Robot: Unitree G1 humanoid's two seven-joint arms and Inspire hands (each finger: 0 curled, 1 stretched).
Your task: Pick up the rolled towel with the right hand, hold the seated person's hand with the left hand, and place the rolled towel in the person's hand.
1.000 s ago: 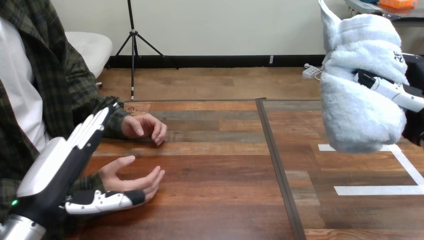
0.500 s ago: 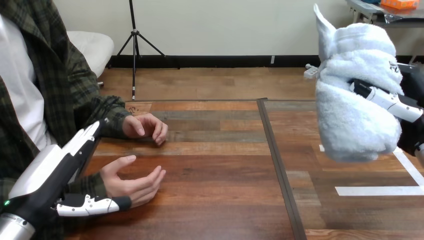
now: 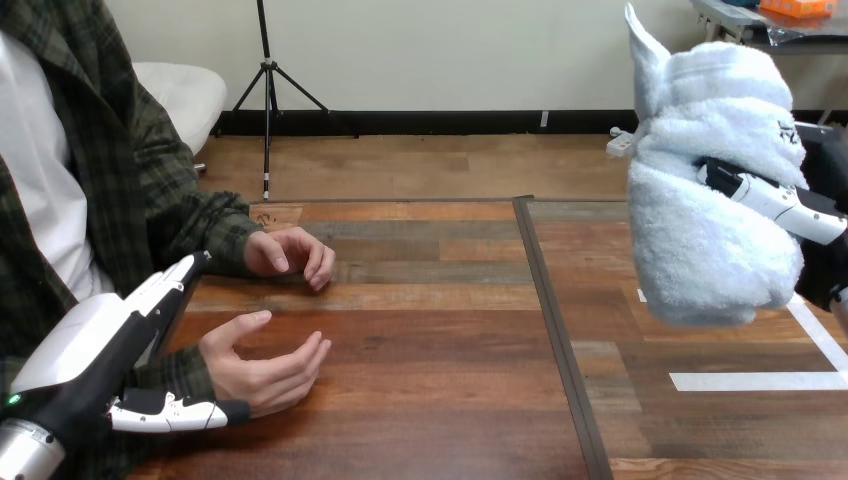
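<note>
The fluffy white rolled terry towel [image 3: 700,220] is clasped by the curled fingers of the right hand [image 3: 768,197] and held aloft over the right part of the dark wooden table [image 3: 440,330], well apart from the person's nearer hand [image 3: 265,365], presumably ready for carrying across. That cupped, upturned hand is flanked at the wrist by the left hand [image 3: 90,350], fingers straight and thumb beneath, seemingly to steady it. The towel is seen as a thick, soft bundle with one corner pointing up.
</note>
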